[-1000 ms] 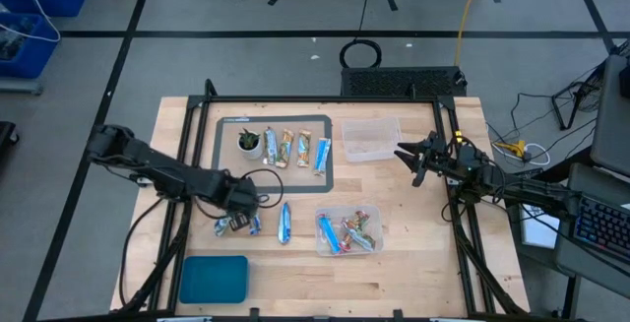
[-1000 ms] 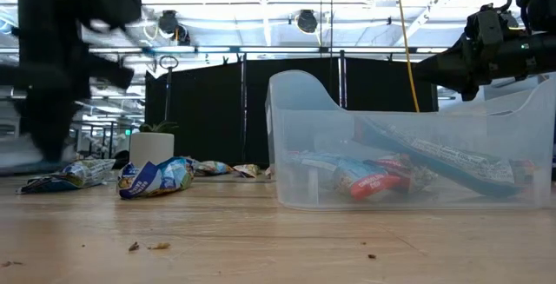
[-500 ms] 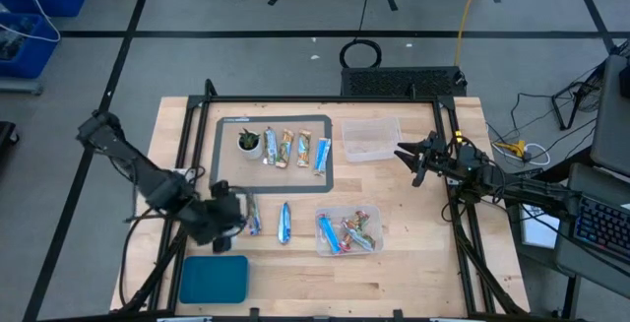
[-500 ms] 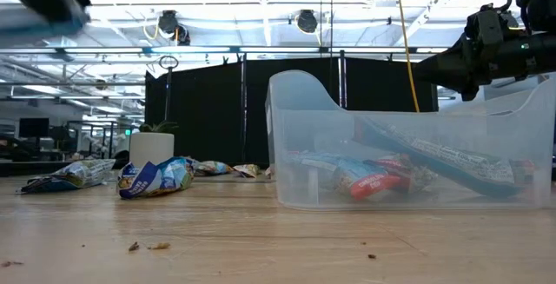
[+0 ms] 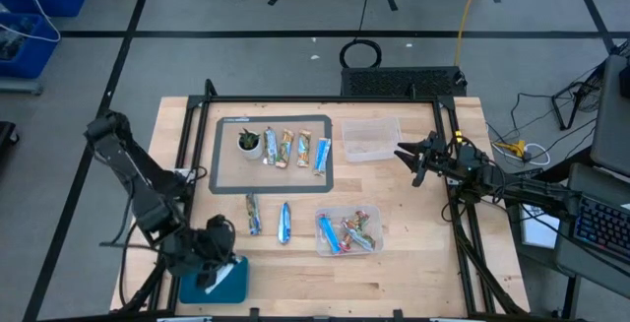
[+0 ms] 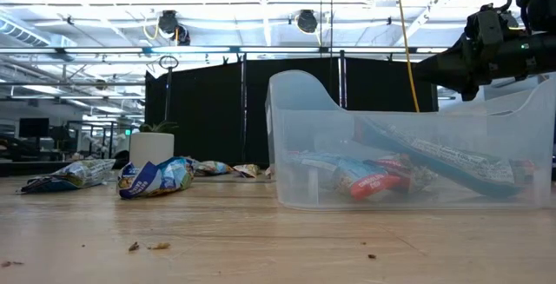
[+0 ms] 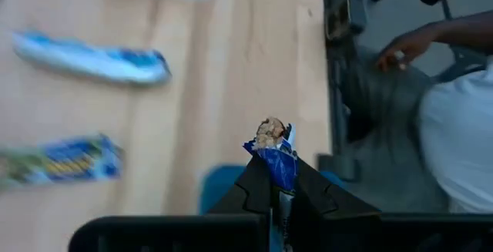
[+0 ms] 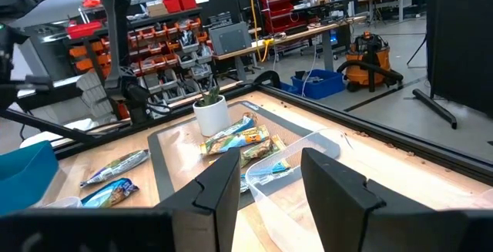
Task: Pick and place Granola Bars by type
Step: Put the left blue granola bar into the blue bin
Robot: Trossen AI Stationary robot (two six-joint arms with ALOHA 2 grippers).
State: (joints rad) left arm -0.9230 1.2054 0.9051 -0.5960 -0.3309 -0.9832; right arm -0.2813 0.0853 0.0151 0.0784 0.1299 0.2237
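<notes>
Between left hand point(image 7: 279, 198) fingers: blue bar point(image 7: 277, 163), seemingly opened.

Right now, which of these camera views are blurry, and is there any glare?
Left wrist view: the two bars on the wood are smeared by motion, while the blue-wrapped bar held in the left gripper stays fairly crisp. Low view: ceiling lights wash out the top; the clear bin is sharp. High view and right wrist view: evenly lit, no blur.

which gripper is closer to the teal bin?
Left. The left gripper hangs right over the teal bin, clamping a bar. The right gripper waits across the table beside the empty clear tub.
</notes>
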